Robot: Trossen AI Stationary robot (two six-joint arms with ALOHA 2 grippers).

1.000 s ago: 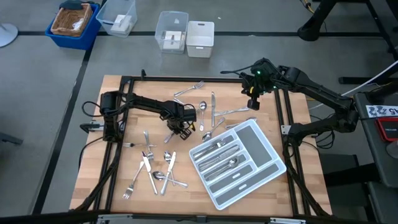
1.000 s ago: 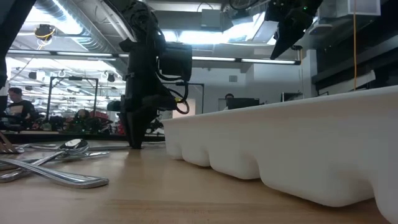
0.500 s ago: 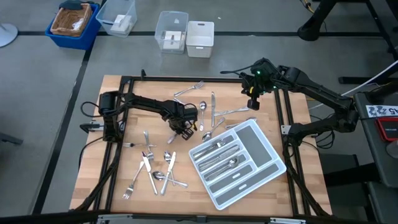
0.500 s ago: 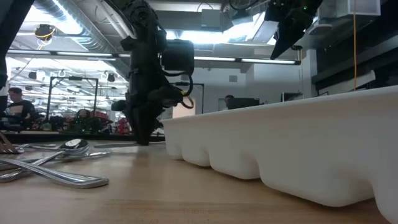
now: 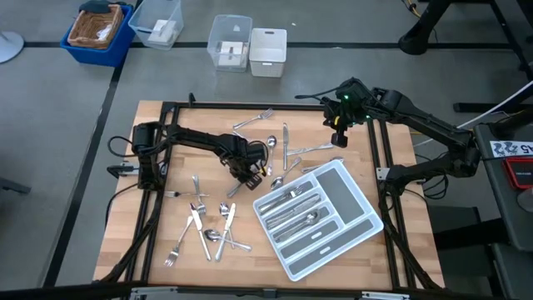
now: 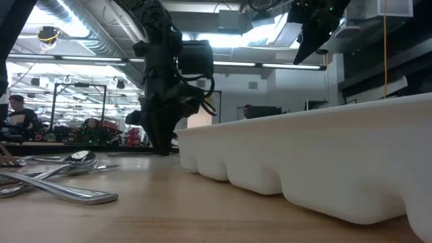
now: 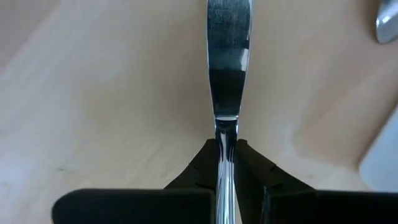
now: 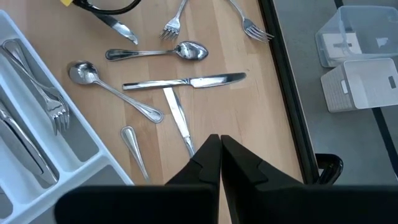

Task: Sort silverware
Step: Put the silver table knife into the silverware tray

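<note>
You have a pale, light-wood bench [image 5: 400, 142] with faint grain, framed by black rails. On it the silverware [image 5: 208, 225] shines silver, and the knife [image 7: 227, 68] in your left tool [image 7: 226, 158] mirrors dark and bright bands. Both tools are black. The tray [image 5: 354, 200] is light grey. Beyond the bench, you see a blue bin [image 5: 121, 37] with a brown basket, on grey floor.

I see a polished, mirror-bright metal knife [image 7: 227, 68] over pale, matt wood table [image 7: 93, 106]; the tray [image 8: 81, 146] looks like smooth light grey plastic, I think.
</note>
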